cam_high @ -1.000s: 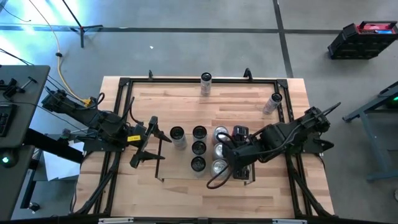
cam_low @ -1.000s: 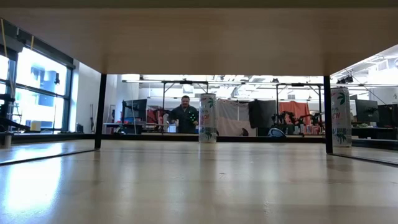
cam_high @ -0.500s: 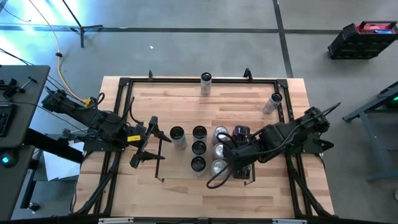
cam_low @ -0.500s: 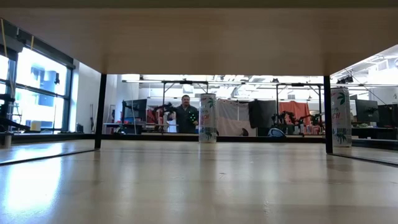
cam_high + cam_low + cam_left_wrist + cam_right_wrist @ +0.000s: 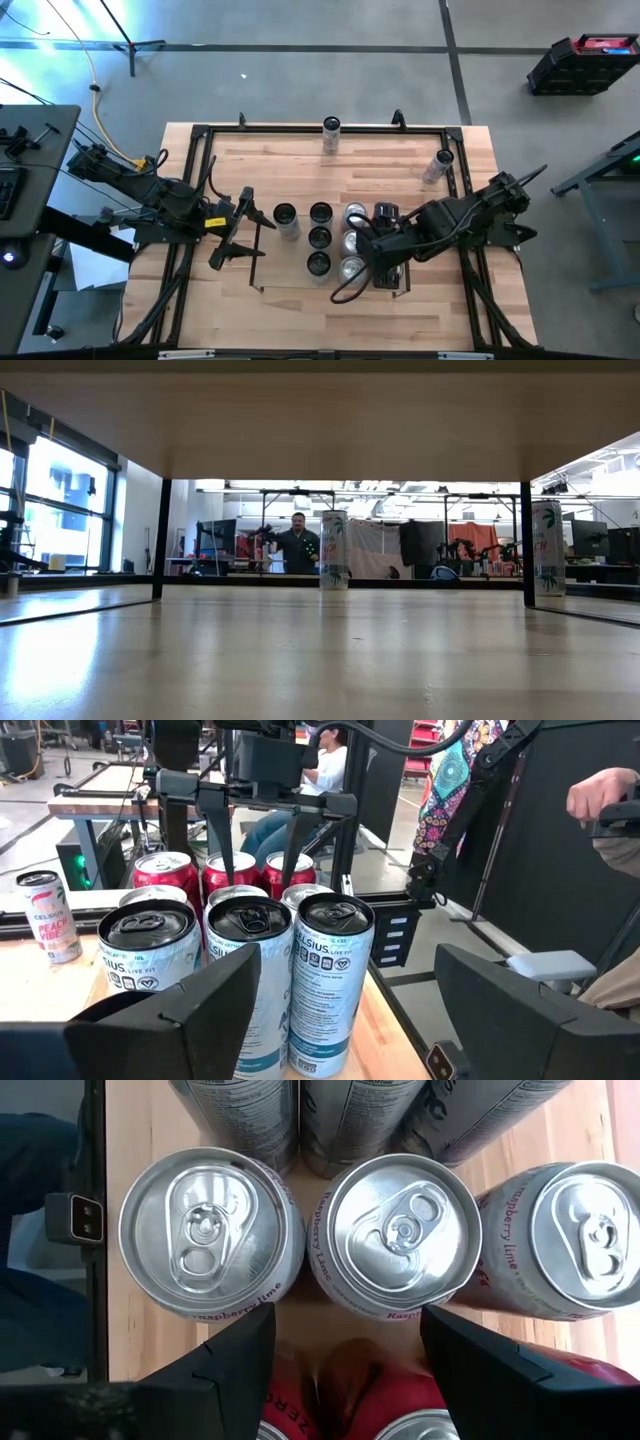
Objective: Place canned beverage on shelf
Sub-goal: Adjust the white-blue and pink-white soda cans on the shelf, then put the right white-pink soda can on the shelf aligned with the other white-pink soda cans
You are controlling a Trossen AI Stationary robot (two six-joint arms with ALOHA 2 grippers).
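The shelf (image 5: 285,270) is a light-wood bay with thin black rails at the table's middle. On it stand dark-topped Celsius cans (image 5: 320,237), silver Raspberry Lime cans (image 5: 400,1230) and red cans (image 5: 232,878), all upright on their bases. My right gripper (image 5: 385,262) is open above the red cans at the shelf's right side, fingers pointing down. In the left wrist view its fingers (image 5: 228,850) reach down among the red cans' tops. My left gripper (image 5: 248,226) is open and empty at the shelf's left edge, facing the cans. My right gripper's open fingers (image 5: 235,1370) point down from above among the red cans (image 5: 340,1380). I cannot tell whether they touch a can.
Two loose cans stand upright on the table: one at the far edge (image 5: 331,135), one at the far right (image 5: 438,166). Both show in the low view (image 5: 333,550) (image 5: 547,548). A black frame (image 5: 200,135) edges the tabletop. A person (image 5: 298,545) stands in the room beyond.
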